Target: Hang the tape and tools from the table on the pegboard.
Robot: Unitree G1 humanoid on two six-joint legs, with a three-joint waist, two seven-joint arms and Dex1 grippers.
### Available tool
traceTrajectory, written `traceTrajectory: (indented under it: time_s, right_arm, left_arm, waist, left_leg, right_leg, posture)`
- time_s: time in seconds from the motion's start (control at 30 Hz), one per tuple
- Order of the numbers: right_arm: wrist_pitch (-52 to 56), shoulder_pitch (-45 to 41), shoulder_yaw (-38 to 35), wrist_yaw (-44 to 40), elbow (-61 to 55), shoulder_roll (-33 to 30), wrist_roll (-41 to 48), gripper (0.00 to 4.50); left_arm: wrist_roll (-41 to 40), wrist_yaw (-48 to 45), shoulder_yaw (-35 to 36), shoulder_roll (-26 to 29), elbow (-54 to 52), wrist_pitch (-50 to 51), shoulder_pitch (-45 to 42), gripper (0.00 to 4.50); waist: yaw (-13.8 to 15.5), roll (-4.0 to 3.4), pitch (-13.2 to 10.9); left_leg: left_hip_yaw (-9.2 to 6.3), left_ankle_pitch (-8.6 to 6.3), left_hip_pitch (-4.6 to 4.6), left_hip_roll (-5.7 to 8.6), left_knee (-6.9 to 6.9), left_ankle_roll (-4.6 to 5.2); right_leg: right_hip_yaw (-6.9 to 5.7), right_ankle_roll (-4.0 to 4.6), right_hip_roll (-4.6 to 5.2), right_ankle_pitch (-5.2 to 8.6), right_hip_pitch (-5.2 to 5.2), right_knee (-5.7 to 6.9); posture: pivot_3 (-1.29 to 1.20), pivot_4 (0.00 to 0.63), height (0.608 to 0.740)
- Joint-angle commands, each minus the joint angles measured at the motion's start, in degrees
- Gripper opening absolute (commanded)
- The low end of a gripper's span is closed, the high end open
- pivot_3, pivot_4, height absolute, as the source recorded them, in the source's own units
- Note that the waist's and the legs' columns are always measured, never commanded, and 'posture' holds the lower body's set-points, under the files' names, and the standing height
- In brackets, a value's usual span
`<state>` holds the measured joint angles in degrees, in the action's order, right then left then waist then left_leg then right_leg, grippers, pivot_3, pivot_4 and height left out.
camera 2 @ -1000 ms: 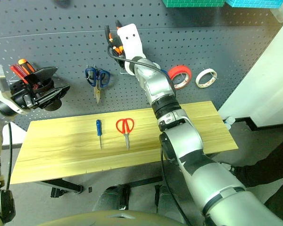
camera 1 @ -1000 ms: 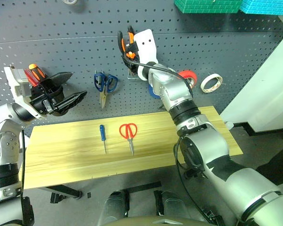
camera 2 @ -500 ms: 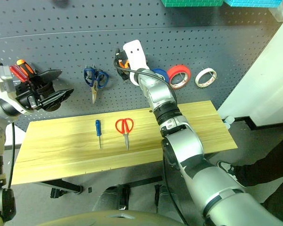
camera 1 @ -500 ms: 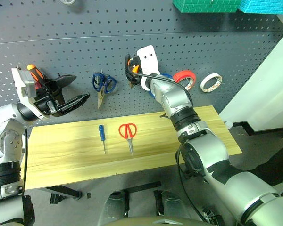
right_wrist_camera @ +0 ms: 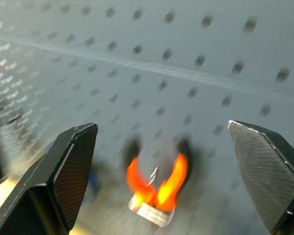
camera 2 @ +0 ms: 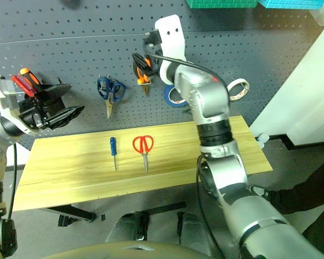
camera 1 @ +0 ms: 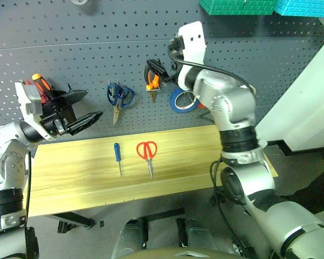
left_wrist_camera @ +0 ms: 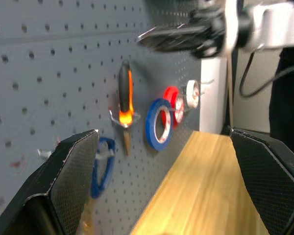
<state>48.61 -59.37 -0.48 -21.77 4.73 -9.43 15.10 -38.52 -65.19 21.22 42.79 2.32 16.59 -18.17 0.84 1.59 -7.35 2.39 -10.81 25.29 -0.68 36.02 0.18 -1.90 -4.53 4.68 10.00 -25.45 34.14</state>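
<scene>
My left tool (camera 1: 86, 108) hangs spread wide and empty at the left end of the pegboard (camera 1: 70, 48), in front of the black cup (camera 2: 46, 102) with the red and orange screwdrivers (camera 2: 24, 78). Next along the board I see the blue-handled scissors (camera 1: 119, 97) on a hook. Below them, on the table (camera 1: 70, 178), the blue-handled screwdriver (camera 1: 117, 154) and the red-handled scissors (camera 1: 147, 152) lie side by side, apart from each other. Further right the orange-handled pliers (camera 1: 153, 81) hang on the board, handles up. My right tool (right_wrist_camera: 161, 147) stands wide open just clear of them, holding nothing. Beside it hang the blue roll (camera 1: 181, 101) and the red-orange roll (left_wrist_camera: 172, 103), then the whitish tape (camera 2: 237, 89).
</scene>
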Motion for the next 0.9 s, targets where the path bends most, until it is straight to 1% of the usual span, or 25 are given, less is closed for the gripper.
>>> traceTrajectory:
  time_s: [0.03,0.17,0.23,0.3,0.4,0.5,0.6,0.73,0.9]
  right_arm:
    - [8.17,0.04,-0.58,-2.18,-7.79,-2.70,4.04,4.47]
    - [18.89,3.24,-0.15,-7.71,-13.80,-8.43,10.10,4.47]
    - [22.87,5.63,0.53,-9.76,-16.21,-10.72,12.65,4.47]
    - [23.60,9.19,1.70,-11.75,-18.13,-12.82,14.02,4.47]
    - [18.00,16.13,3.29,-15.67,-19.99,-16.27,14.05,4.47]
    - [5.74,22.60,6.60,-22.35,-21.62,-21.33,11.24,4.47]
    - [-5.24,27.25,6.03,-28.12,-17.69,-23.59,10.21,4.47]
    - [-14.91,30.68,4.67,-36.05,-12.88,-25.61,10.59,4.47]
    - [-20.55,30.58,4.78,-44.98,-5.18,-28.49,10.97,4.47]
  left_arm:
    - [0.01,0.25,1.42,0.13,-1.73,-1.28,1.30,4.50]
    - [0.20,1.37,2.03,-0.70,-4.30,-1.61,5.55,4.50]
    - [0.30,3.36,2.15,-1.52,-6.54,-1.29,8.15,4.50]
    - [2.20,6.81,1.53,-2.82,-8.73,-1.71,11.27,4.50]
    - [5.58,11.83,-0.03,-5.43,-12.20,-2.33,16.17,4.50]
    - [5.93,15.47,-0.64,-8.17,-15.34,-1.51,19.16,4.50]
    - [8.92,20.49,-2.91,-11.40,-17.40,-1.82,21.25,4.50]
    - [13.97,27.52,-6.88,-14.94,-17.67,-1.14,20.98,4.50]
    - [20.97,38.10,-13.66,-21.01,-16.90,1.98,18.22,4.50]
  waist:
    - [-0.04,-0.01,0.00]
    - [-0.01,0.00,0.00]
    - [0.14,-0.01,0.00]
    - [0.21,-0.01,-0.01]
    - [0.79,-0.01,-0.01]
    - [1.64,-0.08,-0.06]
    - [2.37,-0.08,-0.06]
    - [3.17,-0.07,-0.06]
    - [3.60,-0.08,-0.07]
  left_leg:
    - [0.00,0.00,0.00,-0.02,0.00,0.00]
    - [0.03,-0.02,0.00,-0.06,-0.03,0.01]
    - [0.05,-0.05,0.00,-0.07,-0.03,0.04]
    - [0.05,-0.05,0.00,-0.07,-0.02,0.04]
    - [0.05,-0.12,-0.01,-0.08,-0.03,-0.05]
    - [0.15,-0.15,0.01,-0.08,0.01,-0.05]
    - [0.15,-0.17,0.00,-0.10,0.11,-0.06]
    - [0.21,-0.18,-0.02,-0.15,0.16,-0.05]
    - [0.22,-0.19,0.00,-0.15,0.21,-0.04]
  right_leg:
    - [0.00,0.01,0.00,0.01,-0.02,-0.01]
    - [0.00,0.10,0.00,0.06,-0.05,-0.02]
    - [0.01,0.14,0.05,0.08,-0.03,-0.05]
    - [0.01,0.22,0.07,0.13,-0.04,-0.07]
    - [0.01,0.31,0.09,0.19,-0.02,-0.10]
    - [0.06,0.31,0.08,0.19,-0.06,-0.15]
    - [0.06,0.31,0.08,0.20,0.02,-0.19]
    - [0.05,0.31,0.06,0.20,0.08,-0.29]
    - [0.05,0.32,0.08,0.19,0.08,-0.30]
  posture:
    - [0.14,0.065,0.740]
    - [0.15,0.077,0.740]
    - [0.15,0.081,0.740]
    - [0.16,0.084,0.740]
    - [0.17,0.091,0.740]
    - [0.17,0.099,0.740]
    - [0.17,0.107,0.740]
    - [0.16,0.116,0.740]
    - [0.15,0.118,0.740]
